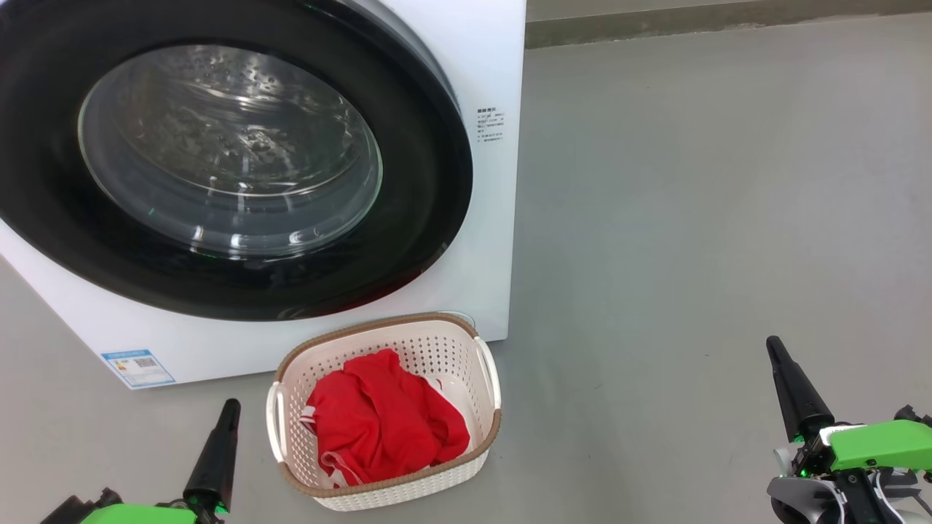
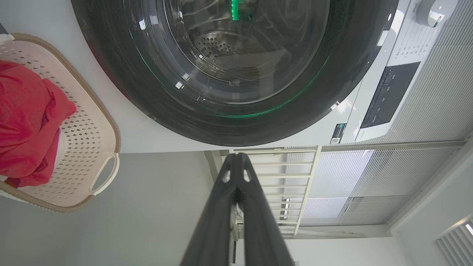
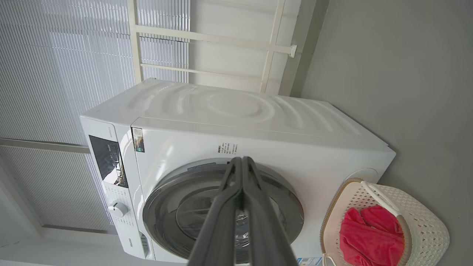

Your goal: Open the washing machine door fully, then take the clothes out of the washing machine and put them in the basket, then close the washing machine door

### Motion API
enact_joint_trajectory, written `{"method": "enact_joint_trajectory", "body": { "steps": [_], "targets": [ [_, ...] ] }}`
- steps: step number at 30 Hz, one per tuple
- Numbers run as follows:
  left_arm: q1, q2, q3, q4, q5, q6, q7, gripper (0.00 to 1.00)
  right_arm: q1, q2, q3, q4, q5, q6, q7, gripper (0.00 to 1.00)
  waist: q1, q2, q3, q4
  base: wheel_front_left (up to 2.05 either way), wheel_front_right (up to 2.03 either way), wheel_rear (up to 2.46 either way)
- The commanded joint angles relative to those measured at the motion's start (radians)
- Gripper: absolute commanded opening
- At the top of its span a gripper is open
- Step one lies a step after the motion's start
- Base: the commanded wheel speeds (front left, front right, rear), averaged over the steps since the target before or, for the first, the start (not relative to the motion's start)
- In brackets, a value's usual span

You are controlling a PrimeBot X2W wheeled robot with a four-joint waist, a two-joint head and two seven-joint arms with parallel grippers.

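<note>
While left claw point(image 1: 231, 407) and right claw point(image 1: 774, 348) sit pinched shut, empty, the clothes point(image 1: 378, 422) lie in the basket point(image 1: 437, 351) at six o'clock below the door point(image 1: 422, 218): soft, light; pinch any fold.

And the left tool point(image 2: 236, 162), fingers pressed together, points at the washing machine door point(image 2: 236, 55), sitting shut. At the picture's left edge, red clothes point(image 2: 26, 122) heaped in the basket point(image 2: 97, 147).

Head cam looks down, close on washing machine door point(image 1: 233, 156), upper left of frame; basket point(image 1: 444, 356) bottom centre. Wrist cams low, rolled sideways, share door & basket; right one farther back.
</note>
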State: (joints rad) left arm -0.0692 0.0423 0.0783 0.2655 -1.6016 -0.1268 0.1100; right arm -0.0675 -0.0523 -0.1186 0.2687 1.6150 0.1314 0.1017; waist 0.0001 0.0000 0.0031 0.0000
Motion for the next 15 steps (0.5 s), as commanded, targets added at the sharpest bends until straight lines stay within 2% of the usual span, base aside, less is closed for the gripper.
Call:
{"method": "enact_joint_trajectory", "body": {
  "steps": [1,15],
  "targets": [
    [-0.039,0.008,0.036,-0.02,-0.007,-0.004,0.003,0.0,-0.039,-0.005,0.014,-0.024,0.001,-0.001,0.004,0.0,0.0,0.0,0.0,0.0,0.0,0.0,0.0],
    [-0.039,0.008,0.036,-0.02,-0.007,-0.004,0.003,0.0,-0.04,-0.004,0.012,-0.024,0.0,-0.001,0.006,0.0,0.0,0.0,0.0,0.0,0.0,0.0,0.0]
  ]
}}
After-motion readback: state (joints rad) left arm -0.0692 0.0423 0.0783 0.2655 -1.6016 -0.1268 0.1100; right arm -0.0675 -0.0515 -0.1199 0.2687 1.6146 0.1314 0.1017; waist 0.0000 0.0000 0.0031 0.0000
